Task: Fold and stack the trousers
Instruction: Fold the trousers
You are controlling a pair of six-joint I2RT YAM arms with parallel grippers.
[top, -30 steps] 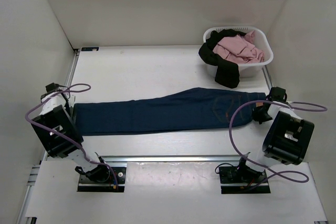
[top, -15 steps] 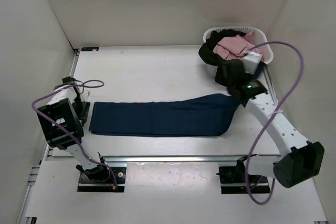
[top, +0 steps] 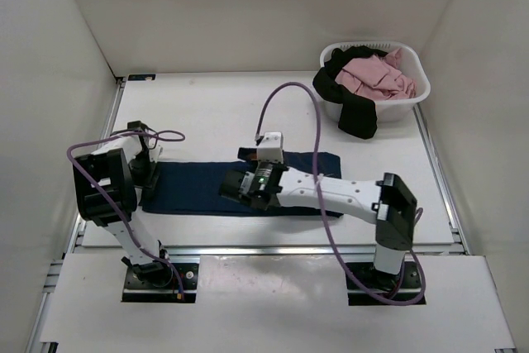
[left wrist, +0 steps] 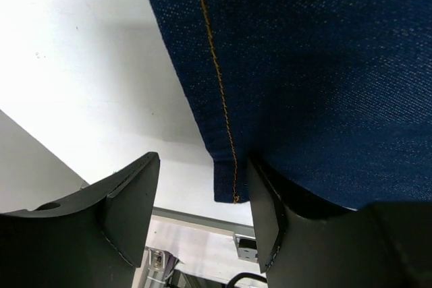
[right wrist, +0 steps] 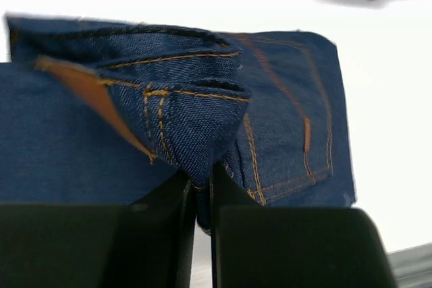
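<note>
Navy trousers (top: 190, 188) lie along the counter's (top: 215, 113) front edge. Right fingers (right wrist: 155, 241) are clamped on the waistband, doubled over the legs. Left fingers (left wrist: 128, 193) are spread at the hem, left edge. Black pair (top: 357, 113) drapes over the basket (top: 417, 93), far right corner.

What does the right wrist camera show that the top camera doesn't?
Only the right wrist view: the right gripper pinching a bunched fold of waistband, its tan patch and orange pocket stitching. Only the top view: the left gripper at the leg end, and the white basket holding pink cloth and a black garment. Both: the navy denim trousers on the white table.
</note>
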